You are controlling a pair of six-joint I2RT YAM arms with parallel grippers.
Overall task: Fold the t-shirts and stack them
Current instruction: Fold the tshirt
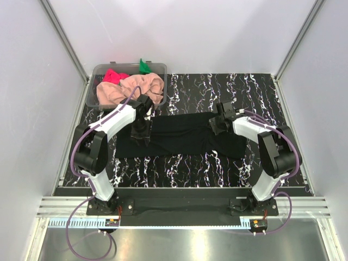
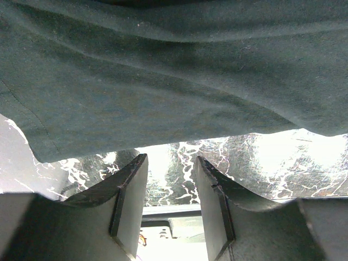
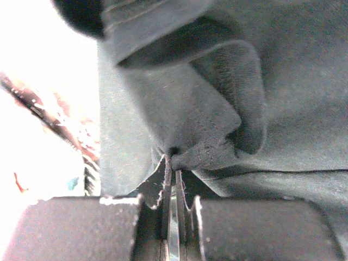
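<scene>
The large black t-shirt (image 1: 182, 136) lies folded in a long strip across the marble table. My left gripper (image 1: 141, 132) hovers over its left end, open and empty; in the left wrist view the shirt's edge (image 2: 163, 81) hangs just beyond the spread fingers (image 2: 130, 196). My right gripper (image 1: 216, 126) is shut on a pinch of the black shirt's cloth (image 3: 201, 147) at the shirt's right end. The peach-pink t-shirt (image 1: 128, 88), the bright pink-red one (image 1: 114, 75) and the green one (image 1: 143, 66) lie bunched in the tub.
The clear plastic tub (image 1: 157, 67) stands at the back left of the table. White walls close in on the left, right and back. The marble tabletop (image 1: 190, 163) shows in front of the black shirt.
</scene>
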